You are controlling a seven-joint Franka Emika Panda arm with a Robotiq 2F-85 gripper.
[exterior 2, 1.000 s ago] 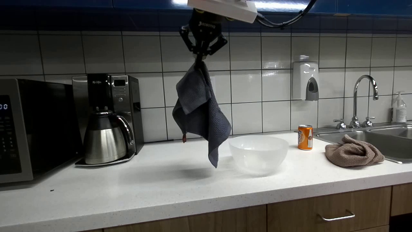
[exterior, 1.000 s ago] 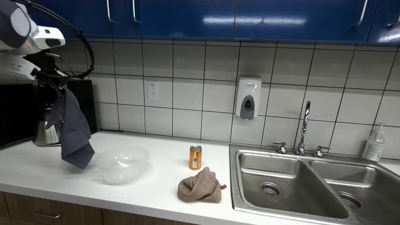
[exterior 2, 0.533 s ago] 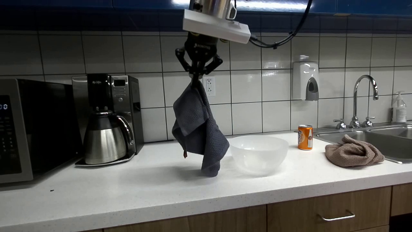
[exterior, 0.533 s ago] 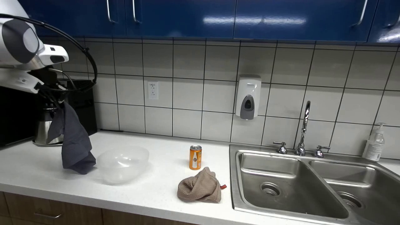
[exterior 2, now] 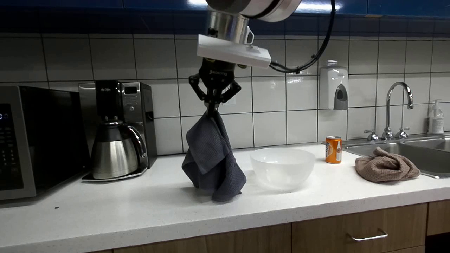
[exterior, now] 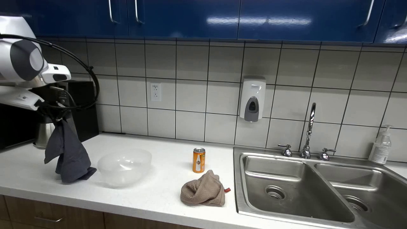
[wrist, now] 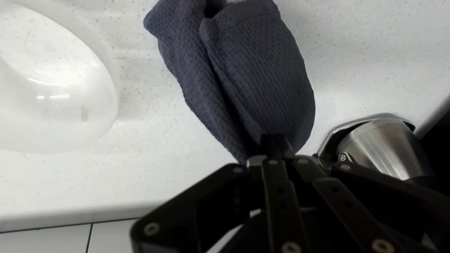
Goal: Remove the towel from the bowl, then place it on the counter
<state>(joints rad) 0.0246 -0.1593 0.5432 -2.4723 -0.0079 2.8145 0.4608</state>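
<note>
While the tool (exterior 2: pixel 211 111) pinched the coarse-woven grey towel (exterior 2: pixel 213 154), a translucent round bowl (exterior 2: pixel 283 172) and cylindrical can (exterior 2: pixel 333 150) stood rightward.

"ROBOTIQ" stands on the gripper (exterior 2: pixel 211 111), "Mr. Coffee" on the coffee maker (exterior 2: pixel 133 114), "0" on the microwave (exterior 2: pixel 51 140); lettering on the can (exterior 2: pixel 333 150) is too small to read.

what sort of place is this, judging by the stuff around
Most likely a kitchen, perhaps a shared or office one: a sink set into the counter, a coffee maker and a soap dispenser.
</note>
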